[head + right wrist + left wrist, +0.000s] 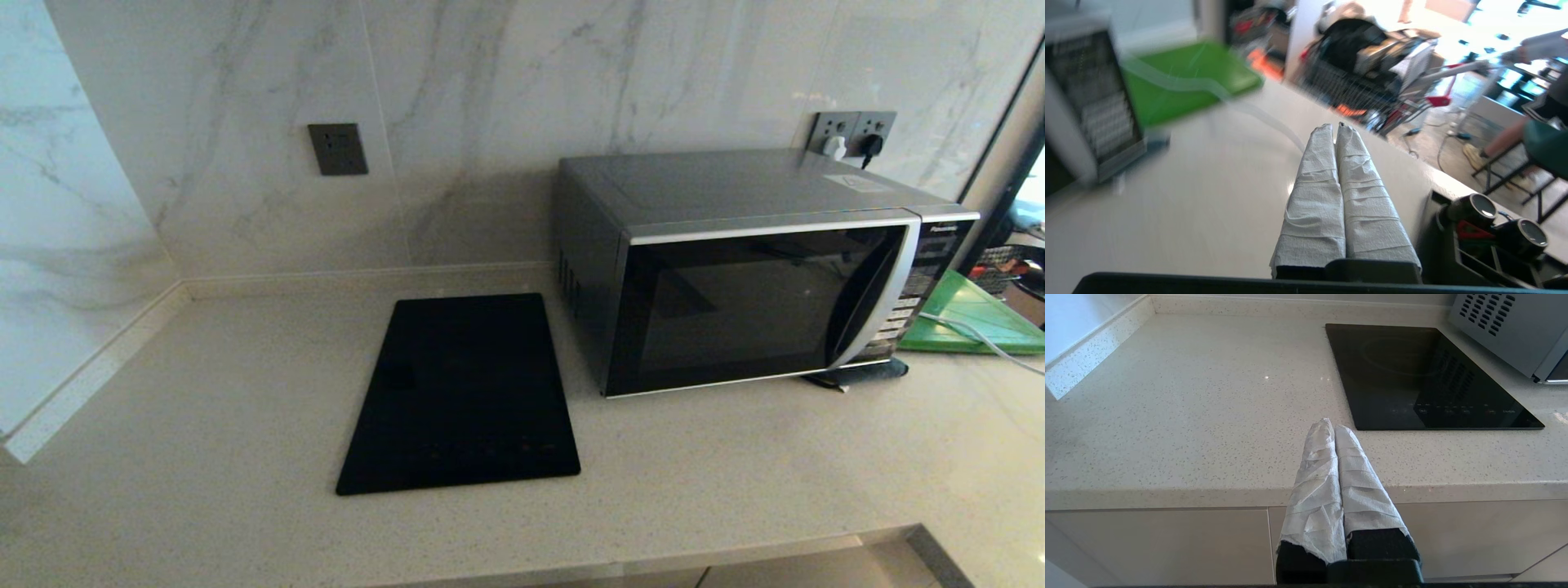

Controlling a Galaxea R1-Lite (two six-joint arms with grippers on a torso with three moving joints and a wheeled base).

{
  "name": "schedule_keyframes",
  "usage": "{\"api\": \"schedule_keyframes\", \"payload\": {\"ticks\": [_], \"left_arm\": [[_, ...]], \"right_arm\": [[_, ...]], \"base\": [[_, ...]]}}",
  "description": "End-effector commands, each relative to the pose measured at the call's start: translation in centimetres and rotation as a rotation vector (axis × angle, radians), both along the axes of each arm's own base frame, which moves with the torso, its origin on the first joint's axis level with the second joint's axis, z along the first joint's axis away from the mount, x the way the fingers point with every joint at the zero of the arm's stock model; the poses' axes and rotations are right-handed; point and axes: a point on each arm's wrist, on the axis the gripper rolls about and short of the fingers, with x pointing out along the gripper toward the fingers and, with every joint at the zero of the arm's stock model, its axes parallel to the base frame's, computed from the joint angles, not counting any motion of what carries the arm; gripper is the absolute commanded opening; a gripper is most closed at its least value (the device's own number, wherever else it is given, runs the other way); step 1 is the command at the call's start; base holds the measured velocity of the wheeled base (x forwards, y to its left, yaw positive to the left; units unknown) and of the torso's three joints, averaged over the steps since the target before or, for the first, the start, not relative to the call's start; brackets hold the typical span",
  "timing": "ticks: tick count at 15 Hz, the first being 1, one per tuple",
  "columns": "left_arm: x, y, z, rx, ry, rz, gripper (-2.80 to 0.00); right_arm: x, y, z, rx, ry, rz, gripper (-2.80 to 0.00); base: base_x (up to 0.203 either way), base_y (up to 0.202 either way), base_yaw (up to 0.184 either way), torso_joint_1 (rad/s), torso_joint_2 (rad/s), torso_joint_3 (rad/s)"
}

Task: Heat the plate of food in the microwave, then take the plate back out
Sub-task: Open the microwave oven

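The microwave (pixel 759 278) stands with its long side across the worktop (pixel 204 425), its closed dark door facing the robot. The left end effector (pixel 1331 426) hovers at the worktop's front edge, clenched and empty, the cooktop (pixel 1425 375) ahead. The right end effector (pixel 1336 126), likewise clenched, hangs above the worktop, the microwave's button panel (pixel 1094 102) and green board (pixel 1188 77) ahead.

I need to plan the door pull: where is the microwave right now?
In the head view the microwave sits on the counter's right side, door shut, between the black cooktop on its left and the green board on its right.
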Motion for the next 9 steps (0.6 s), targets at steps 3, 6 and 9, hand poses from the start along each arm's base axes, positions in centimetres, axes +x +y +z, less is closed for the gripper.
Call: {"api": "schedule_keyframes", "payload": {"ticks": [3, 6, 9], "left_arm": [[0.0, 0.0, 0.0, -0.001, 0.001, 0.001, -2.8], [0.0, 0.0, 0.0, -0.001, 0.001, 0.001, -2.8], [0.0, 0.0, 0.0, -0.001, 0.001, 0.001, -2.8]], "right_arm": [[9.9, -0.2, -0.5, -0.013, -0.021, -0.22, -2.8], [14.6, 0.2, -3.0, -0.028, 0.022, -0.365, -2.8], [17.4, 1.3, -4.9, -0.038, 0.039, -0.398, -2.8]], "base": [[0.0, 0.0, 0.0, 0.0, 0.0, 0.0], [0.0, 0.0, 0.0, 0.0, 0.0, 0.0], [0.0, 0.0, 0.0, 0.0, 0.0, 0.0]]}}
